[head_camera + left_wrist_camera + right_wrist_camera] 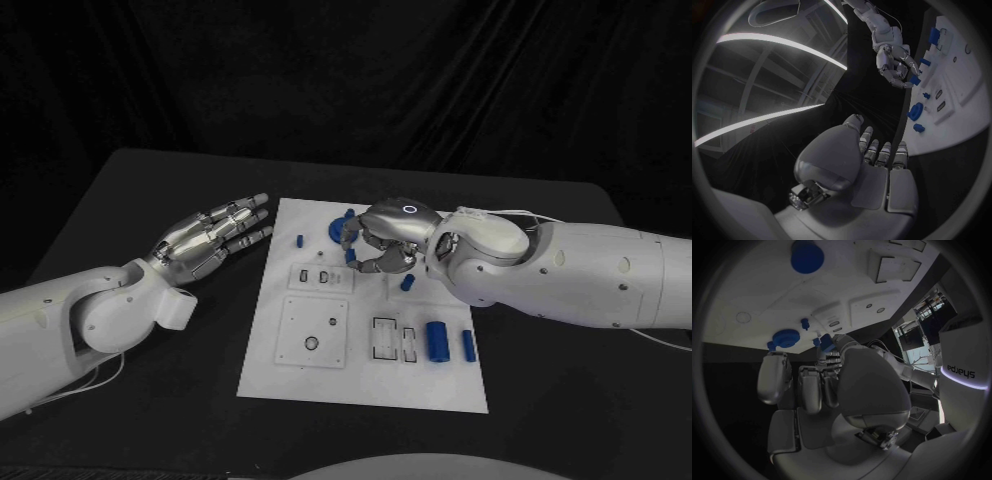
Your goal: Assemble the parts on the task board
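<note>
The white task board (433, 385) lies in the middle of the black table. My right hand (387, 240) hovers over its far part, fingers curled, pinching a small blue part (826, 342) at the fingertips; the left wrist view shows that hand (893, 60) with the blue part (914, 80) too. A blue round disc (340, 228) and a small blue peg (300, 240) sit on the board's far left. Another blue piece (408, 283) lies just below the right hand. My left hand (216, 237) floats over the table left of the board, fingers spread, holding nothing.
Two blue cylinders (436, 336) (469, 344) lie side by side near the board's right edge, beside rectangular slots (387, 338). A square plate with a round hole (313, 343) sits lower left on the board. Black table surrounds the board.
</note>
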